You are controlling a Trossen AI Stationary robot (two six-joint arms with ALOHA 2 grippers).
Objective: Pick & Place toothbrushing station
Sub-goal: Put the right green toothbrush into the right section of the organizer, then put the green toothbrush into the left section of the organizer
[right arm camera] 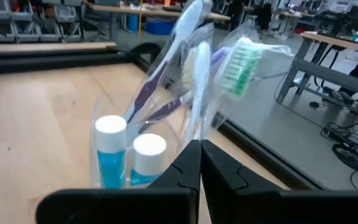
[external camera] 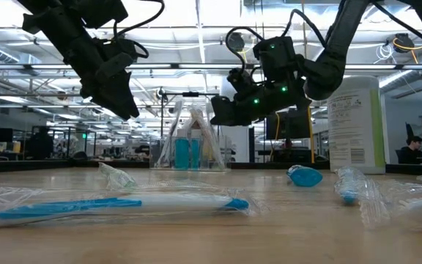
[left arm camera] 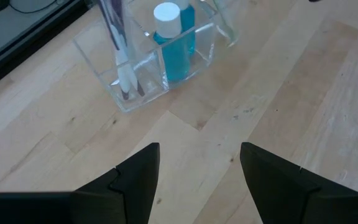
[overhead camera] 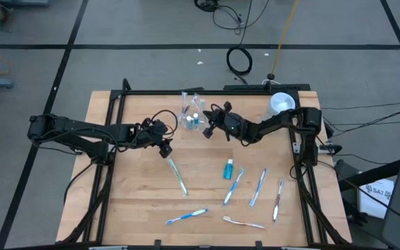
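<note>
1. We count six toothbrushes lying loose on the wooden table (overhead camera: 137,208) in the high view, each in a clear wrapper.
2. The first toothbrush (overhead camera: 177,176) lies just below the left claw (overhead camera: 165,147), its long axis running from near that claw down toward the front edge, slightly rightward.
3. A blue-handled toothbrush (overhead camera: 187,216) lies near the front edge, almost level across the table, tilted a little upward to the right.
4. A pale toothbrush (overhead camera: 244,222) lies to its right, also nearly crosswise.
5. Three more stand in a row toward the right side: one (overhead camera: 233,186), one (overhead camera: 258,187) and one (overhead camera: 278,200), all lying steeply front to back, leaning rightward at the far end.
6. We count one loose blue bottle on the table, between the first brush and that row, its length running front to back.
7. A clear holder (overhead camera: 192,114) sits near the back edge between the two claws. In it we see two blue bottles with white caps (right arm camera: 129,155) standing upright, and several brushes (right arm camera: 191,68) leaning head-up; we cannot count those exactly.
8. One white canister (overhead camera: 280,104) stands at the back right.
9. The left claw hangs above the table with its fingers (left arm camera: 138,174) wide apart, holding nothing.
10. The right claw (overhead camera: 208,130) hangs just right of the holder, fingers pressed together and empty.
</note>
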